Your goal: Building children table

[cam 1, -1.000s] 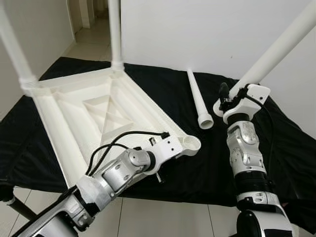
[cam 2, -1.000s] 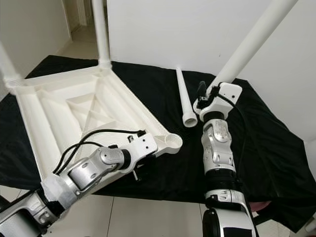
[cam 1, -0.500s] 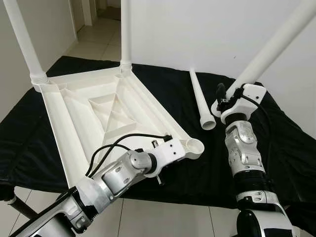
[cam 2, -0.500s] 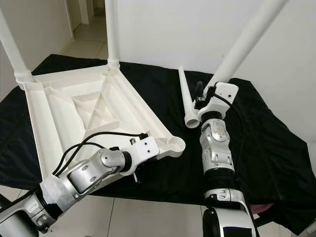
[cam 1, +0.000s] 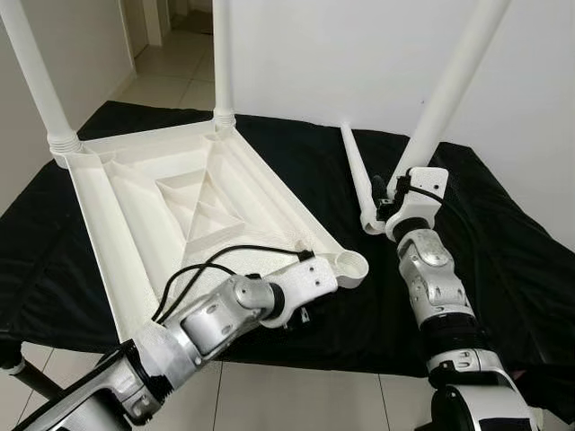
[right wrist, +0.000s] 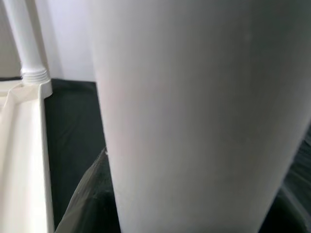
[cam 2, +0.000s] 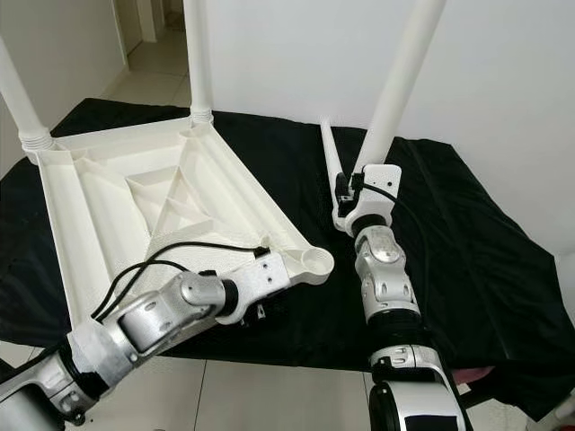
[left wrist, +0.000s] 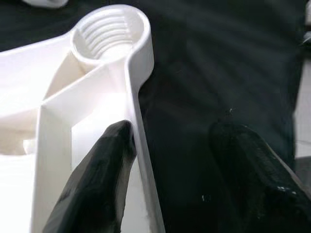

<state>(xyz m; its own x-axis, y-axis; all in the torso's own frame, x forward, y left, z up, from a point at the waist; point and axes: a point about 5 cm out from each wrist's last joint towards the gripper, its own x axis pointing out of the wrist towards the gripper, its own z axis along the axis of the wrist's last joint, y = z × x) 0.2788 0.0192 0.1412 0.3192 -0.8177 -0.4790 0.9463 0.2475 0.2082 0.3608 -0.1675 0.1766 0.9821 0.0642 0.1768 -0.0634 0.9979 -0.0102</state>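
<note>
- The two head views look forward and down from above the near edge of a black-draped surface (cam 1: pixel 503 251). Both take in the upturned white tabletop (cam 1: pixel 180 206), and the right eye view sits slightly to the right.
- The left wrist view looks along the left gripper (left wrist: pixel 170 160) from very close, at the tabletop's rim and its threaded corner socket (left wrist: pixel 111 33). The same socket (cam 1: pixel 349 264) appears at mid distance in the head views.
- The right wrist view is pressed close against a white table leg (right wrist: pixel 194 116), which the head views show rising steeply (cam 1: pixel 449 90); behind it stands a fitted leg (right wrist: pixel 24 39) of the tabletop.
</note>
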